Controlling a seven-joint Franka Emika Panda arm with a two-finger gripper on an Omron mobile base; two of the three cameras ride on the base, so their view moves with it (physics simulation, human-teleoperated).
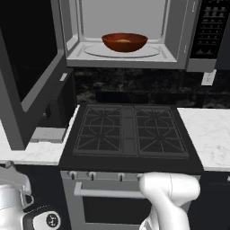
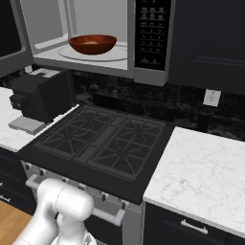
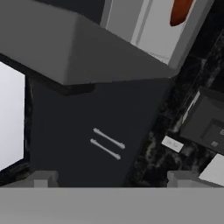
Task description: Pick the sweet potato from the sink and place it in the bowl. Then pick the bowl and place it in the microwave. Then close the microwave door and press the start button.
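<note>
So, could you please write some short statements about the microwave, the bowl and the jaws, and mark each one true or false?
1. The bowl stands inside the microwave on the turntable. True.
2. The microwave door is closed. False: it is swung open to the left.
3. The gripper holds the bowl. False: the jaws are open and hold nothing.
4. The stove under the microwave has no pot on it. True.
5. The button panel is on the left side of the microwave. False: it is on the right side.
</note>
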